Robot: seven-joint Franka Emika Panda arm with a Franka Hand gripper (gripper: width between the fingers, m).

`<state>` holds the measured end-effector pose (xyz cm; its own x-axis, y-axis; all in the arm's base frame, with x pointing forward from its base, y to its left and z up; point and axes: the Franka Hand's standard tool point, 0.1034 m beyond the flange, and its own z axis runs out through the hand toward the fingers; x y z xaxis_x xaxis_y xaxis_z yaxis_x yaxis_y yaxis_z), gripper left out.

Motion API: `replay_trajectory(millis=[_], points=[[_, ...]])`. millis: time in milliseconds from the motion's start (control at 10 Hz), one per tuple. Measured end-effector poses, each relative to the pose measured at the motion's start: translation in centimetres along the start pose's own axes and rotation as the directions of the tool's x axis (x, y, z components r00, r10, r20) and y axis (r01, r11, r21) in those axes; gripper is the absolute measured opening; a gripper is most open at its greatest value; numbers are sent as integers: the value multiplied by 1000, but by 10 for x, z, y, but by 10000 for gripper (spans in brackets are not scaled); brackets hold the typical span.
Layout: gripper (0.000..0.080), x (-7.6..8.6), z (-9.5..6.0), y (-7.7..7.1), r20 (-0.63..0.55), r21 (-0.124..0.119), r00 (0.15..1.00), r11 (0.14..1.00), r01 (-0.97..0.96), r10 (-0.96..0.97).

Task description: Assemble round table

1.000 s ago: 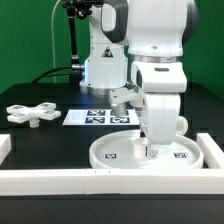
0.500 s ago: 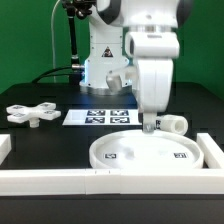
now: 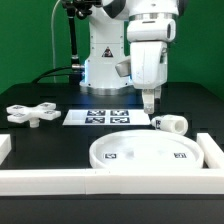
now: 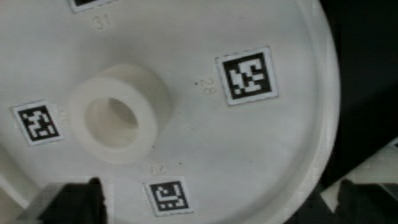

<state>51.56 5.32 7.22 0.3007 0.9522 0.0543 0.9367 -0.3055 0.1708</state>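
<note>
Now tool (image 3: pixel 148 106) hovers empty, jaws apart.
Exterior view: leg (image 3: pixel 171 124) lies sideways at tool's 4 o'clock, long axis 3-to-9.

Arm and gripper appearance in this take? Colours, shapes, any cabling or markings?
Arm: glossy white, rounded bulky housings, dark seams at the joints, flared white base. Gripper: pale grey body narrowing to two slim fingers with dark tips. Warning triangle visible on the base. Black cable or rod stands behind the base.
</note>
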Motion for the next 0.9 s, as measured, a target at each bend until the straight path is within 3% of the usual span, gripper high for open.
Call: replay_trajectory(millis=[300, 400, 600, 700, 800, 900], points=[[649, 2, 0, -1, -10, 4, 986, 986, -164, 164], [649, 3, -1, -6, -28, 3, 944, 945, -327, 327], [649, 13, 1, -27, -10, 37, 774, 774, -632, 633], [649, 26, 1, -36, -7, 50, 684, 683, -728, 730], [649, 37, 1, -42, -21, 57, 641, 641, -765, 767], [649, 34, 2, -44, 16, 59, 682, 681, -730, 731]])
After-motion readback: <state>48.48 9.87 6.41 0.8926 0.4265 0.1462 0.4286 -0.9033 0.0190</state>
